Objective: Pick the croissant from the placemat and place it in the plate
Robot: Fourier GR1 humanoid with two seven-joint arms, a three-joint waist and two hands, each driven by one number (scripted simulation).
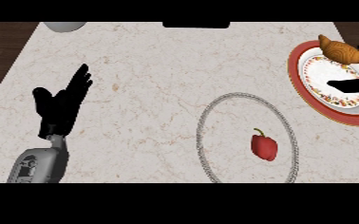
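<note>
Pale marble surface (pixel 161 71) with the croissant (pixel 338 51) already on the plate (pixel 324 71) at the far right.

The croissant lies on the plate's far rim, and the plate sits on a red placemat (pixel 300 83), so the placing looks done or nearly so. A dark shape over the plate may be the right hand, but that cannot be told. The left hand (pixel 61 105) rests at the left, fingers straight, holding nothing. A red pepper (pixel 264 146) lies inside a wire ring (pixel 203 123).
</note>
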